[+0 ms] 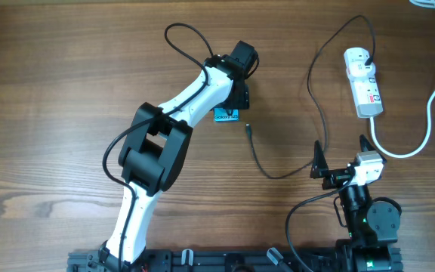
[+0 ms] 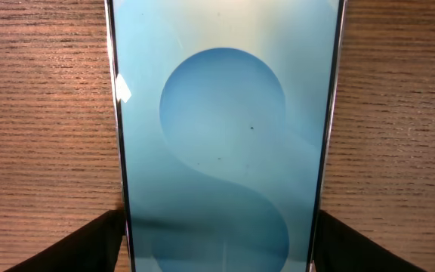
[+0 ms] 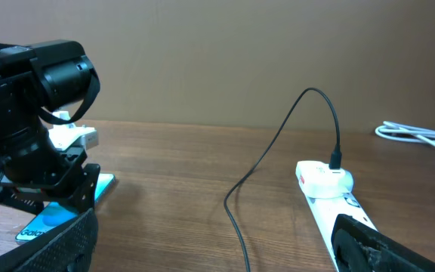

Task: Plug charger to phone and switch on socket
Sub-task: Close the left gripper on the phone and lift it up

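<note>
The phone (image 1: 226,115) lies flat on the wooden table, its cyan screen filling the left wrist view (image 2: 225,136). My left gripper (image 1: 234,102) sits over it, one finger against each long edge (image 2: 217,245). The charger's thin black cable (image 1: 311,83) runs from its white plug (image 1: 357,57) in the socket (image 1: 365,87) and loops down to the connector tip (image 1: 248,128), which lies loose on the table just right of the phone. My right gripper (image 1: 343,155) is open and empty, near the front right, below the socket (image 3: 338,208).
The socket's thick white cord (image 1: 429,113) curves along the right edge of the table. In the right wrist view the left arm's wrist (image 3: 29,128) stands over the phone (image 3: 104,185), with the cable (image 3: 236,219) crossing the bare wood between.
</note>
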`<state>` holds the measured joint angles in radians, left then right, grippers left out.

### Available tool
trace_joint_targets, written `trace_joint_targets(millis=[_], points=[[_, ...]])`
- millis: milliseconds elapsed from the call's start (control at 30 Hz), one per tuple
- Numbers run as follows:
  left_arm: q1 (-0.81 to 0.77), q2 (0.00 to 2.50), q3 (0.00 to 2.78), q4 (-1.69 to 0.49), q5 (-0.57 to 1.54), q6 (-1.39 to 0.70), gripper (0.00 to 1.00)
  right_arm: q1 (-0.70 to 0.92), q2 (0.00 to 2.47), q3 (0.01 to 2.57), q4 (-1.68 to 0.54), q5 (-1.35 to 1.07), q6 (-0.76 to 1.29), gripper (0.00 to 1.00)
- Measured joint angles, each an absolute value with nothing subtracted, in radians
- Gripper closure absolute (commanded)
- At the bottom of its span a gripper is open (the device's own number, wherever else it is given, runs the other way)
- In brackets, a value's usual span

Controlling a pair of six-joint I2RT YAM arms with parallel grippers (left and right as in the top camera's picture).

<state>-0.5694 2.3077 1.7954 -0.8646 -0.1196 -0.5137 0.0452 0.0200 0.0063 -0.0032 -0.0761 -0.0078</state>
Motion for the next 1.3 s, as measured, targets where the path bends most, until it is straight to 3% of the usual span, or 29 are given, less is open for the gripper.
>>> trace_joint_targets(millis=[133, 567, 700, 1000, 1300], points=[[-0.569, 2.308, 1.795, -0.862, -0.119, -0.513, 0.36, 0.045, 0.020, 0.006, -0.003, -0.076, -0.008, 0.00], [-0.560, 2.301, 1.795, -0.873, -0.074, -0.528, 0.32, 0.045, 0.020, 0.006, -0.003, -0.076, -0.008, 0.00], [-0.485, 2.269, 1.790, -0.896, 0.126, -0.563, 0.34, 0.045, 0.020, 0.006, -0.003, -0.076, -0.008, 0.00], [-0.266, 2.259, 1.789, -0.900, 0.894, -0.652, 0.34, 0.045, 0.020, 0.006, -0.004, -0.076, -0.008, 0.00], [-0.108, 2.259, 1.789, -0.901, 1.270, -0.834, 0.34, 0.045, 0.020, 0.006, -0.003, -0.076, -0.008, 0.00]])
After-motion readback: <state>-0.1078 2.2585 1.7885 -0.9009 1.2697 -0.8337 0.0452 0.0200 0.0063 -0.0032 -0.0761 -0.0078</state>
